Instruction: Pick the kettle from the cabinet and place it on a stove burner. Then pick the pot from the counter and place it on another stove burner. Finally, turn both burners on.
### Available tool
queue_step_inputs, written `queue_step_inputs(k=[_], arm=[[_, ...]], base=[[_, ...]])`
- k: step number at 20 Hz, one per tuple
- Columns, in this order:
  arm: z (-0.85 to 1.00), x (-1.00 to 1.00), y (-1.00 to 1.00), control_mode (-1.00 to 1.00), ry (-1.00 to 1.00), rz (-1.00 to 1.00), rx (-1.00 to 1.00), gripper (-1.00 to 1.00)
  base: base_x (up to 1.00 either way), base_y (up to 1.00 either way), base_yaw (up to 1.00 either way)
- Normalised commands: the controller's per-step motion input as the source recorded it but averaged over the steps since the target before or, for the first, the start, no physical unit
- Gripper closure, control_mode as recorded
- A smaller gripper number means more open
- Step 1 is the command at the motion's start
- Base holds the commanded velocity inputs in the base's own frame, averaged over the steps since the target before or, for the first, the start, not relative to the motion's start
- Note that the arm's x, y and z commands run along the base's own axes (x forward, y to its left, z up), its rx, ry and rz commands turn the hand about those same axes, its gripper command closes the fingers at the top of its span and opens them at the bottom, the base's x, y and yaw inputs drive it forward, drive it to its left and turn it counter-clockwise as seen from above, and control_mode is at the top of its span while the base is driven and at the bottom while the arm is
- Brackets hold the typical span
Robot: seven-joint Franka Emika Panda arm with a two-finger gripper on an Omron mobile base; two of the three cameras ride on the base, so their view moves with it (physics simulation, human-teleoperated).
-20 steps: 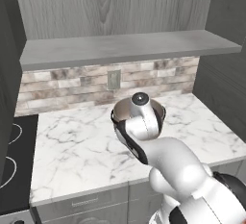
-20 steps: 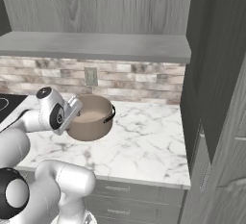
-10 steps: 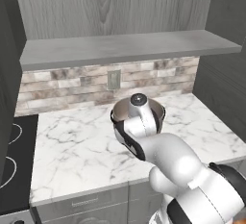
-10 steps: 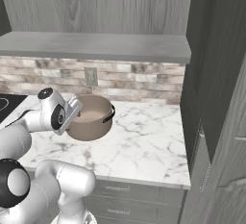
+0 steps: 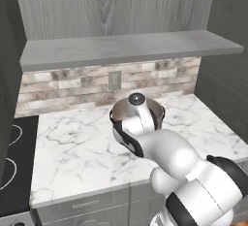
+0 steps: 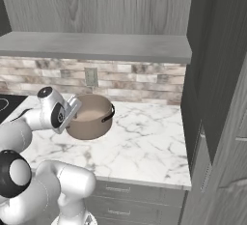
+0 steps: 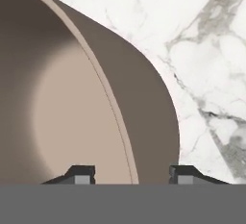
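On the marble counter (image 6: 144, 137), below the cabinet shelf (image 6: 96, 48), the tan pot (image 6: 91, 118) stands upright; the gripper (image 7: 130, 175) straddles its rim, one fingertip (image 7: 80, 174) inside, one outside, contact unclear.

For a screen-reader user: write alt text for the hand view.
The claw straddles the rim of a tan pot, one dark fingertip inside over the pale interior and the other outside its brown wall. White marble counter with grey veins lies beyond the pot.
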Motion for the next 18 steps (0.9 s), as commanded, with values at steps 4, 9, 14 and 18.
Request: queue_step_inputs(k=[4,9,14,18], arm=[[-0.11,0.0,0.0,-1.0,0.04,0.0,0.0,1.0],[-0.06,0.0,0.03,-1.0,0.01,0.01,0.0,1.0],[0.0,-0.03,0.0,-1.0,-0.07,0.01,0.0,1.0],[0.09,-0.28,0.0,-1.0,-0.11,-0.01,0.0,1.0]], base=[[0.0,0.0,0.0],[0.0,0.0,0.0],[0.0,0.0,0.0],[0.0,0.0,0.0]])
